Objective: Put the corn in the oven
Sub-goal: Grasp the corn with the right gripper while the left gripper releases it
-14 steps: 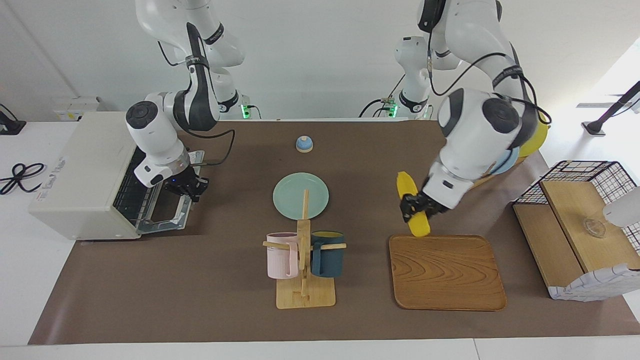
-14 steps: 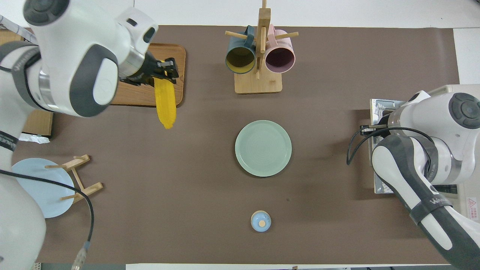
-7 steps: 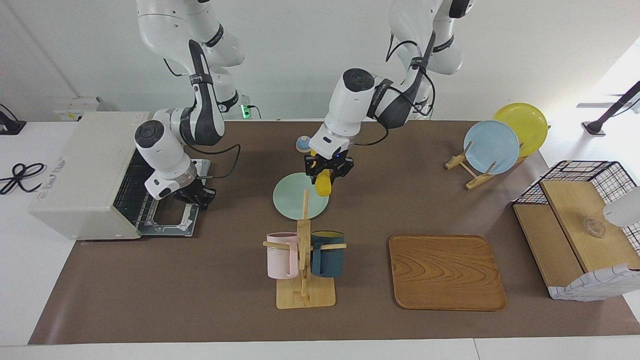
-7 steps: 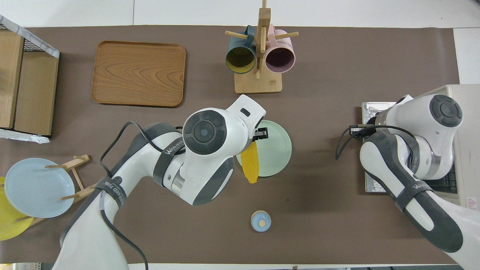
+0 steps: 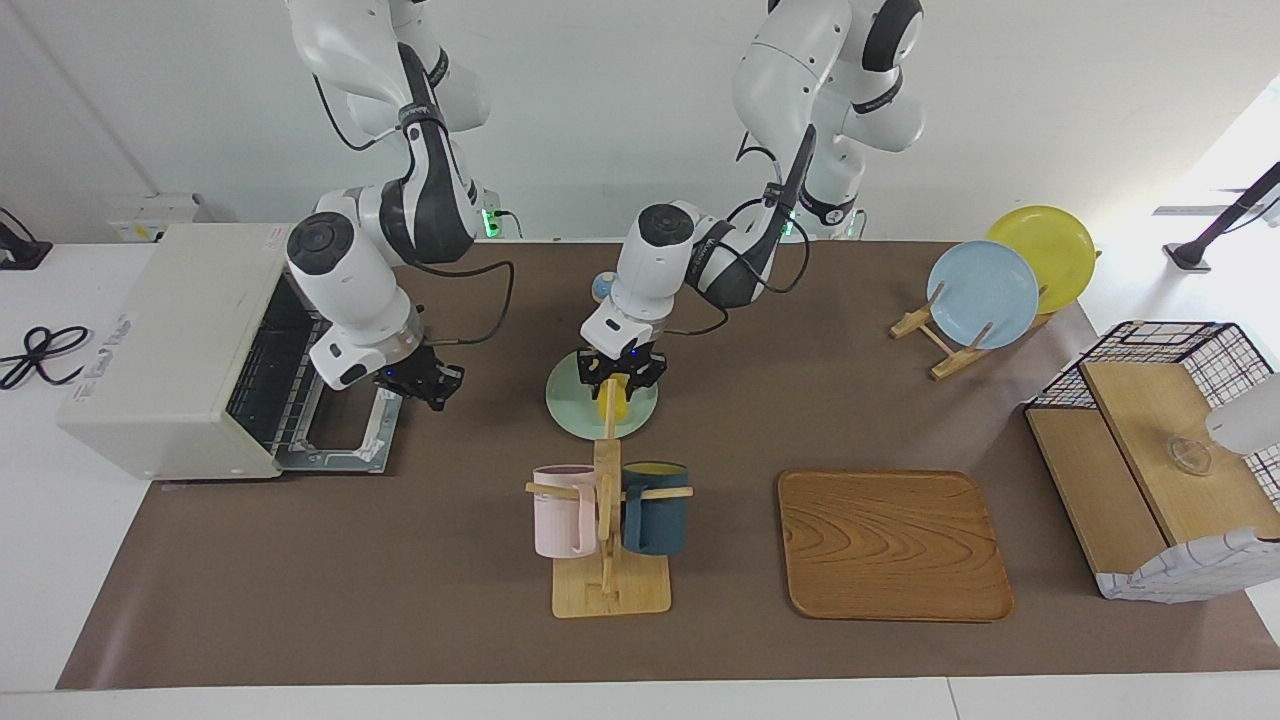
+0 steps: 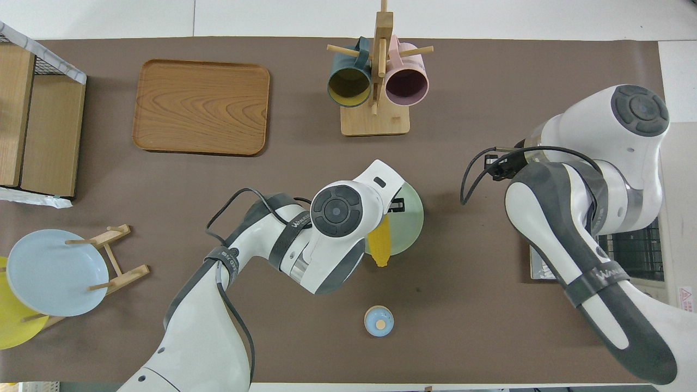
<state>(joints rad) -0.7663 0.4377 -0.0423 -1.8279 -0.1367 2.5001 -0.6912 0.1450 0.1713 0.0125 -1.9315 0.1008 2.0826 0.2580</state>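
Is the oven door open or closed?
Open. The oven's door lies folded down flat on the table in front of it, and the wire rack inside shows through the opening.

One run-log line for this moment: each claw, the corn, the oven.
left claw: shut on corn, over green plate | right claw: shut, over table between plate and open oven door | corn: not yet in oven

Robot lab, mock kitchen, oven (image 5: pixel 170 345), plates (image 5: pixel 983 281)
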